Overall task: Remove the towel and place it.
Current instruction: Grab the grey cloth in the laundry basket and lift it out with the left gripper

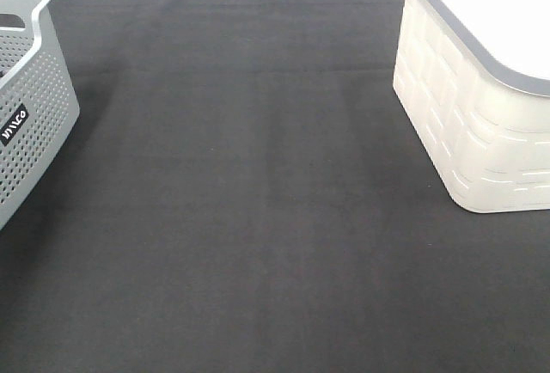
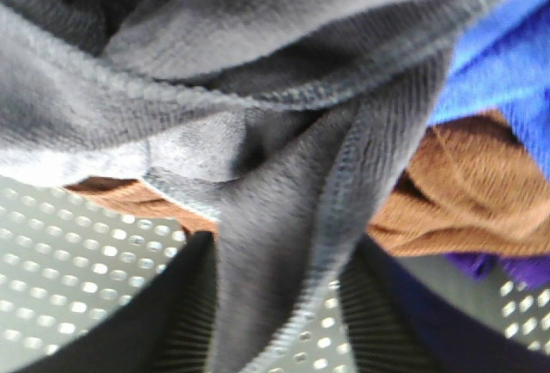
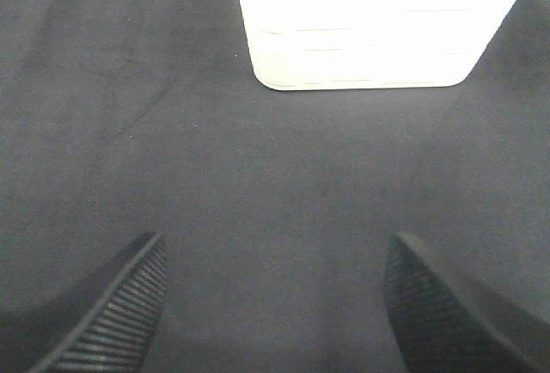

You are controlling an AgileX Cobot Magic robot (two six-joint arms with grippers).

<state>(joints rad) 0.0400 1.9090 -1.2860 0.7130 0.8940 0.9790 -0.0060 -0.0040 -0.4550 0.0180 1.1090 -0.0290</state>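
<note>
Dark counter (image 1: pixel 258 184) spreads ahead. My left gripper (image 2: pixel 279 257) pinches the towel (image 2: pixel 258 107) inside the grey basket (image 1: pixel 34 107); I'd lift straight up, clear of the brown cloth (image 2: pixel 455 192). Right gripper (image 3: pixel 277 248) gapes idle.

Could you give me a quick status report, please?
Left gripper shut on towel, in grey basket. Right gripper open over table. Brown cloth, blue cloth under towel.

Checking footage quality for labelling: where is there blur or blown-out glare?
Left wrist: the towel fills the frame, soft and out of focus. Right wrist: the cream basket is blown out white. Exterior high: mostly sharp, mild glare atop that basket.
</note>
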